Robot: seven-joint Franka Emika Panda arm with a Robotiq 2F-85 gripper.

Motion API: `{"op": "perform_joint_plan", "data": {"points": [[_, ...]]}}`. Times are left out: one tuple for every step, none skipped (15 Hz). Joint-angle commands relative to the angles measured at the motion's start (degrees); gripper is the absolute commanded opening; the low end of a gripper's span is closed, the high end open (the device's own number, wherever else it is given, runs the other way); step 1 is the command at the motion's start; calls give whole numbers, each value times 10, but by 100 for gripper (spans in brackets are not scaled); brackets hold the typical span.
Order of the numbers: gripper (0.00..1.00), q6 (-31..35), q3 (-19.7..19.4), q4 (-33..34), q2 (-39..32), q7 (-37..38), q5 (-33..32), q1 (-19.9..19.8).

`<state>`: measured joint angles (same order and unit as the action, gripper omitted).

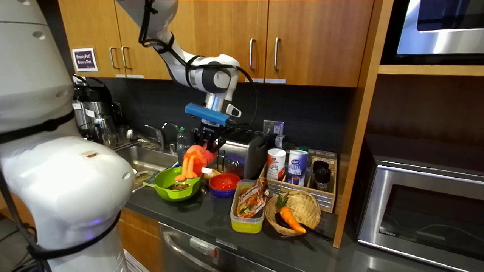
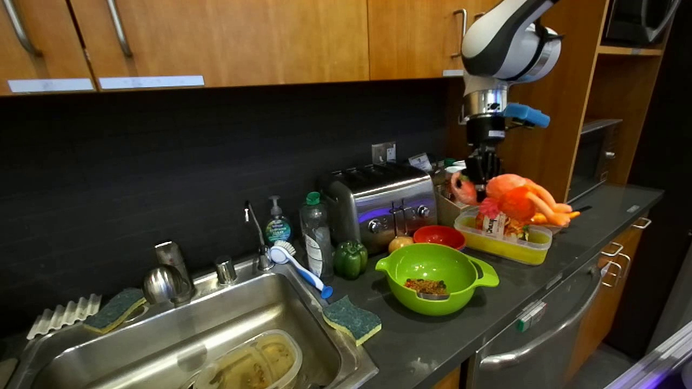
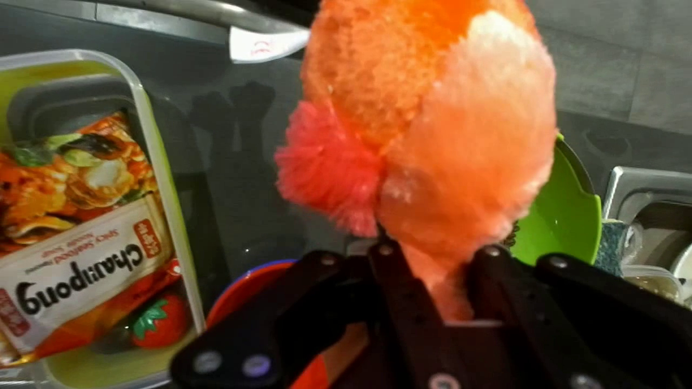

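My gripper (image 3: 438, 262) is shut on an orange plush bird (image 3: 443, 146), its fingers pressed around the narrow neck. In both exterior views the plush toy (image 1: 196, 160) (image 2: 519, 197) hangs in the air below the gripper (image 1: 213, 145) (image 2: 482, 186), legs dangling to one side. Beneath and near it on the counter are a green bowl (image 2: 432, 305) with brown food bits inside, a red bowl (image 1: 225, 181), and a clear container (image 1: 247, 225) holding a Champong noodle packet (image 3: 81, 270). A toy strawberry (image 3: 162, 321) shows in that container in the wrist view. The far sides of the fingers are hidden.
A steel toaster (image 2: 378, 200) stands behind the bowls. To one side are a wicker basket (image 1: 308, 206) with a carrot (image 1: 290, 219) and a tray of canisters (image 1: 297, 168). The sink (image 2: 319, 324), a sponge (image 2: 351, 319) and a green pepper (image 2: 350, 259) lie on the opposite side.
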<state>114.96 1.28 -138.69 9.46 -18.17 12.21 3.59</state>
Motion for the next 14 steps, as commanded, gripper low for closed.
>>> {"op": "perform_joint_plan", "data": {"points": [[6,-47,-28,11,29,-39,-17,-19],[6,-48,-39,15,31,-53,-12,-25],[6,-47,-49,19,31,-65,-6,-30],[6,-41,-60,22,31,-79,-2,-35],[6,-35,-70,24,30,-96,0,-40],[6,-33,-80,28,26,-113,2,-45],[6,-35,-89,32,22,-128,5,-50],[6,-38,-98,37,15,-143,5,-54],[6,-41,-106,41,8,-156,5,-59],[6,-48,-114,46,1,-167,1,-65],[6,-48,-120,48,-6,-171,-2,-70],[6,-49,-126,50,-11,-176,-2,-76],[6,-48,-133,52,-16,-185,0,-83],[6,-48,-138,54,-21,-194,2,-89]]}}
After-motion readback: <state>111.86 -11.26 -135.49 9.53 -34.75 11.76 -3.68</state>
